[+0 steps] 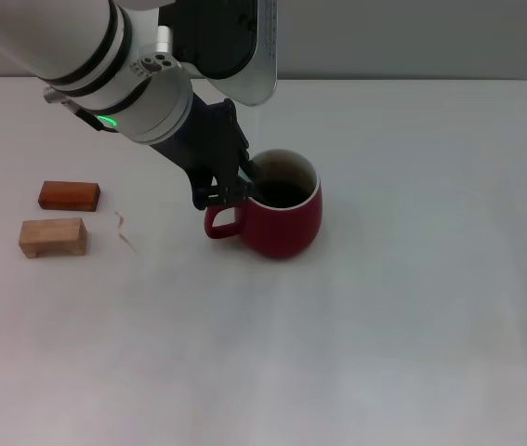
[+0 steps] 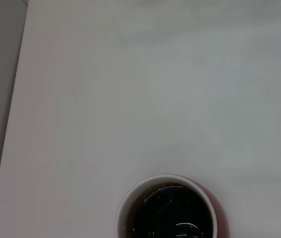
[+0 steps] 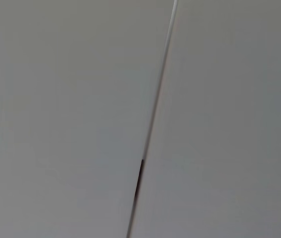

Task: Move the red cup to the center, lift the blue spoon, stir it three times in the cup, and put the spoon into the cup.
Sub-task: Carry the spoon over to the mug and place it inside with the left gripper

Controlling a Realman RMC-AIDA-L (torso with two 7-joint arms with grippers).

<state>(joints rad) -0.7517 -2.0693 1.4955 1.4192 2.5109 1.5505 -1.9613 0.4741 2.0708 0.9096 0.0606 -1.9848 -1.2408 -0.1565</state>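
Observation:
The red cup (image 1: 286, 223) stands upright near the middle of the white table, its handle pointing left and its inside dark. My left gripper (image 1: 233, 189) reaches down from the upper left and is shut on the thin handle of the blue spoon, at the cup's left rim. The left wrist view looks straight down into the red cup (image 2: 130, 201), where small glints show on the dark inside. The blue spoon is mostly hidden. My right arm is out of the head view.
Two small wooden blocks lie at the left, a reddish one (image 1: 69, 195) and a pale one (image 1: 53, 237) in front of it. A thin pinkish scrap (image 1: 125, 230) lies beside them. The table's far edge runs along the top.

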